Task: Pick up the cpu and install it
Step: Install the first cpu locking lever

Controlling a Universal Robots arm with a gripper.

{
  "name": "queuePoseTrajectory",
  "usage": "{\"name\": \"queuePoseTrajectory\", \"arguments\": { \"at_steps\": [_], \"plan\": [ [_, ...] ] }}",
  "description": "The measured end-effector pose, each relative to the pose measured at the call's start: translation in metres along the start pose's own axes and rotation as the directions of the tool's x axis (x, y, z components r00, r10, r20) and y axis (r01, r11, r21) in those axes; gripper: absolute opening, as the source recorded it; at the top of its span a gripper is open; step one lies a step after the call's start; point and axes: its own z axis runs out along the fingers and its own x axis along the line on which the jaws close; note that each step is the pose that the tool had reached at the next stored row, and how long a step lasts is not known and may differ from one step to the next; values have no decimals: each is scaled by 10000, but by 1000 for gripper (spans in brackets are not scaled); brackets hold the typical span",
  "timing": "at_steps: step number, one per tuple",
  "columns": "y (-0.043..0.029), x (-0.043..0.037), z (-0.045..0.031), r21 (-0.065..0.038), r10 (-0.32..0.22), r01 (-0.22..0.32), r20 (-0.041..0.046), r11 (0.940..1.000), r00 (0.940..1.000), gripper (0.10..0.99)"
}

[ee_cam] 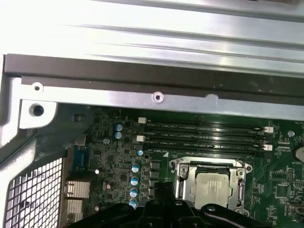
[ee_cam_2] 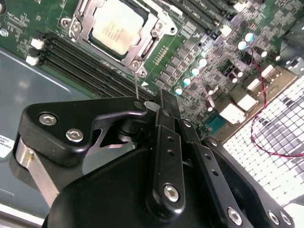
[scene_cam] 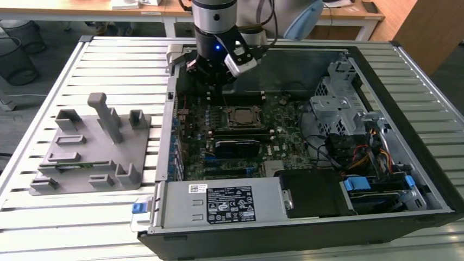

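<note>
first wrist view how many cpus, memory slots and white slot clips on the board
cpu: 1
memory slots: 4
white slot clips: 4
total: 9

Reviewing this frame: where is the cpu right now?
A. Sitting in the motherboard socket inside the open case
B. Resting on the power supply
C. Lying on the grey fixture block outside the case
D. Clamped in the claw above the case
A: the cpu sits with its silver top showing inside the socket frame on the motherboard, visible in both wrist views and the exterior view.
</note>
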Motion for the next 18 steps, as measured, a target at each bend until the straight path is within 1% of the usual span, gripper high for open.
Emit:
{"name": "queuePoseTrajectory", "arguments": {
  "at_steps": [7, 11, 18],
  "plan": [
    [116, -2, 14, 2, 63, -63, 3, 10000, 10000, 106],
    [124, -16, 15, 3, 80, -80, 2, 10000, 10000, 106],
    [116, -132, 19, 3, 97, -97, -23, 10000, 9999, 106]
  ]
}}
